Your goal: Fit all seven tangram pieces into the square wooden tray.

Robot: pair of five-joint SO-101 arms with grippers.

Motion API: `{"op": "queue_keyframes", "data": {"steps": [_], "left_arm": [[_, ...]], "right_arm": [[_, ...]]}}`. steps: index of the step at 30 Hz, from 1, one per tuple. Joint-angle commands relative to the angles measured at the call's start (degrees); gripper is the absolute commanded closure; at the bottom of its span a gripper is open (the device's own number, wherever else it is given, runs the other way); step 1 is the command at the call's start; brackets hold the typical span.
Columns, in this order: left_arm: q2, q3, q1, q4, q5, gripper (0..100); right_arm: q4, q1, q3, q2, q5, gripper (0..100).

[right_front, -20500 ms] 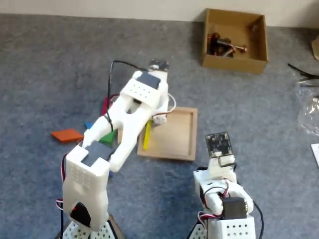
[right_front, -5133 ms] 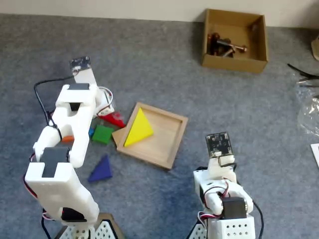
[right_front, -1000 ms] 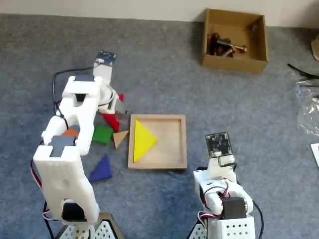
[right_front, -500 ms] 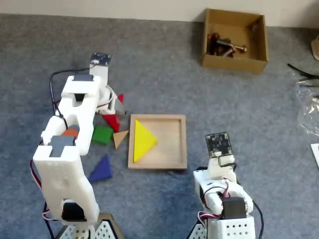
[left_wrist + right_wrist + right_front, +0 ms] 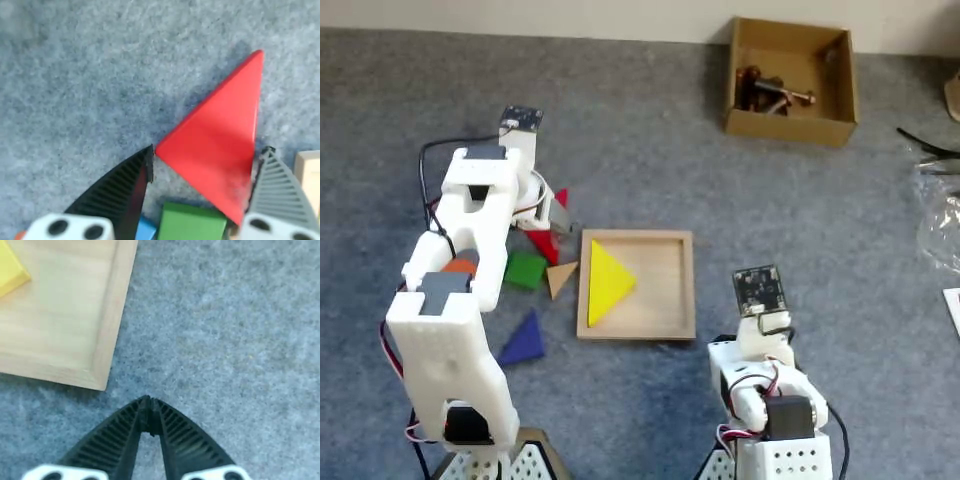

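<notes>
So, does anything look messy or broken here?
Nothing looks broken or spilled. Only the yellow triangle lies in the tray; the red triangle, green square, tan triangle and blue triangle lie loose on the carpet beside it.

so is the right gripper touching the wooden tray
Apart. The right wrist view shows a strip of bare carpet between the shut right gripper and the nearest corner of the wooden tray.
</notes>
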Motion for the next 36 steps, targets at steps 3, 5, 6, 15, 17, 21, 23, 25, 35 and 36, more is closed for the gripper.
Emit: {"op": "queue_keyframes", "data": {"steps": [3,5,6,15,17,21,23,25,35,36], "left_arm": [[-3.4,-2.2,-0.7,-1.4,0.3,69],[-3.4,-2.2,-0.7,-1.8,0.2,69],[-3.4,-2.2,-0.7,-1.8,0.2,69],[-3.3,-2.2,-0.7,-1.8,0.2,69],[-3.3,-2.2,-0.7,-1.8,0.2,69],[-3.3,-2.2,0.0,-1.8,0.2,69],[-3.3,-2.2,0.3,-1.8,0.2,69],[-3.3,-2.2,0.4,-1.8,0.2,69],[-3.3,-2.2,0.5,-1.6,0.4,69],[-3.2,-2.2,0.5,-1.6,0.4,69]], "right_arm": [[-1.0,-0.6,6.7,-0.5,-0.4,99.3],[-1.0,-0.6,6.7,-0.5,-0.4,99.3],[-1.0,-0.6,6.7,-0.5,-0.4,99.3],[-1.0,-0.6,6.7,-0.5,-0.4,99.3],[-1.0,-0.6,6.7,-0.5,-0.4,99.3],[-1.0,-0.6,6.7,-0.5,-0.4,99.3],[-1.0,-0.6,6.7,-0.5,-0.4,99.3],[-1.0,-0.6,6.7,-0.5,-0.4,99.3],[-1.0,-0.6,6.7,-0.5,-0.4,99.3],[-1.0,-0.6,6.7,-0.5,-0.4,99.3]]}}
